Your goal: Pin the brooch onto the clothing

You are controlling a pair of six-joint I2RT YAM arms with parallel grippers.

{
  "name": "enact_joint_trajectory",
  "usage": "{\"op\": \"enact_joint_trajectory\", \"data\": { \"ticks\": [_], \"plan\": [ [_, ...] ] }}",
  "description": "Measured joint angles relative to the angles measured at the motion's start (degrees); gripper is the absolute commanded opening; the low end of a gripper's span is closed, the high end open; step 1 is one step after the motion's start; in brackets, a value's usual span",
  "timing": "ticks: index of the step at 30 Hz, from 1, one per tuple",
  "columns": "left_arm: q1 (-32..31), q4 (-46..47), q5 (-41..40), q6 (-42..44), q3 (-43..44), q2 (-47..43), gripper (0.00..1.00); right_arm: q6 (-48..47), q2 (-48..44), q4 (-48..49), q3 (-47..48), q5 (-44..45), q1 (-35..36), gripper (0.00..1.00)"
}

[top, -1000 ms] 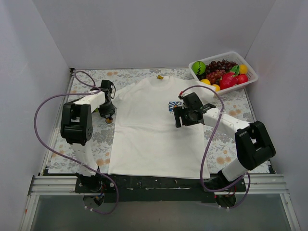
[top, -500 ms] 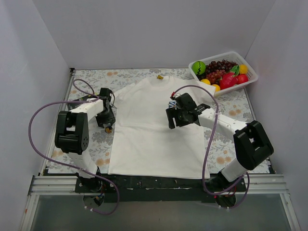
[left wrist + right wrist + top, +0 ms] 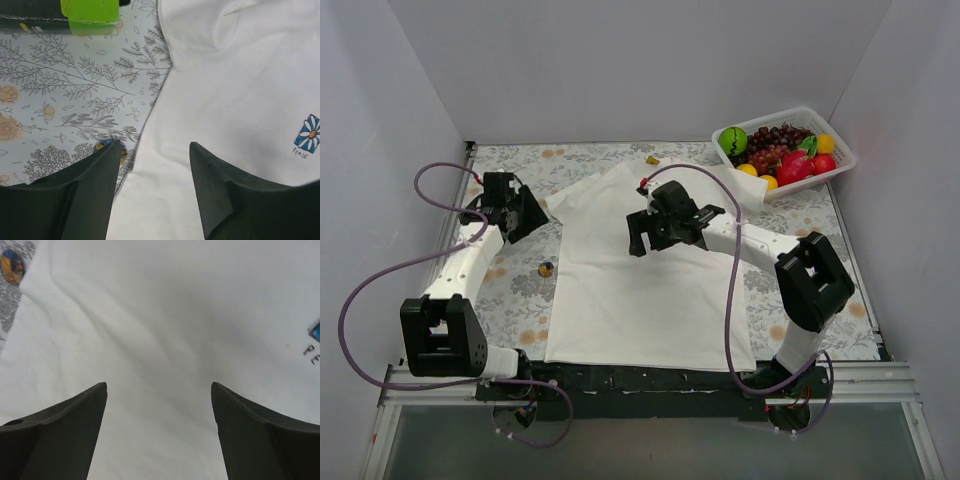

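The white T-shirt [image 3: 640, 280] lies flat on the flowered cloth. The brooch [image 3: 547, 267], a tiny dark disc, lies on the cloth just left of the shirt's edge, held by nothing. My left gripper [image 3: 528, 216] is open and empty, behind the brooch by the shirt's left sleeve. In the left wrist view the gripper [image 3: 154, 144] straddles the shirt edge [image 3: 215, 100]; the brooch [image 3: 106, 145] peeks out by the left fingertip and the blue print [image 3: 309, 132] shows at right. My right gripper [image 3: 640, 236] is open and empty over the shirt's chest [image 3: 160, 315]. Its view shows the brooch [image 3: 12, 266] top left.
A white basket [image 3: 839, 163] of toy fruit stands at the back right corner. A yellow neck tag [image 3: 653, 159] marks the collar. White walls close in the left, back and right. A black bar with a green patch [image 3: 90, 11] crosses the top of the left wrist view.
My left gripper has pulled back and to the left, away from the brooch, which stays on the cloth. My right gripper has moved left across the shirt, covering the blue print from above.
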Motion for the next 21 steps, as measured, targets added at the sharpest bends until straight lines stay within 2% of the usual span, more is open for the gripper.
{"op": "enact_joint_trajectory", "data": {
  "ticks": [6, 9, 11, 13, 17, 18, 20, 21],
  "plan": [
    [4.4, 1.3, 7.3, -2.4, -4.9, -3.5, 0.46, 0.5, 7.9, 4.5, 8.0, -6.0, 3.1, 0.84],
    [8.8, 1.3, 10.4, -3.5, -7.5, -3.7, 0.44, 0.9, 12.9, 6.4, 13.5, -9.3, 4.8, 0.84],
    [12.3, 1.4, 13.4, -4.2, -9.5, -3.8, 0.37, 1.5, 16.4, 8.4, 16.9, -11.5, 6.1, 0.83],
    [16.2, 1.4, 17.7, -4.9, -11.5, -3.9, 0.34, 2.0, 19.6, 9.9, 20.2, -13.2, 7.2, 0.81],
    [22.2, 1.1, 23.0, -5.4, -14.5, -3.4, 0.20, 3.4, 24.8, 12.5, 24.7, -16.5, 8.9, 0.70],
    [22.9, 1.1, 23.9, -5.5, -14.9, -3.1, 0.14, 3.9, 25.7, 13.0, 25.4, -17.2, 9.1, 0.70],
    [23.6, 1.6, 25.7, -5.9, -15.7, -2.6, 0.10, 4.8, 28.1, 14.1, 27.8, -18.8, 9.4, 0.70],
    [23.8, 2.1, 26.5, -6.2, -16.4, -2.4, 0.01, 5.2, 29.2, 14.6, 28.9, -19.2, 9.6, 0.69]
  ]
}}
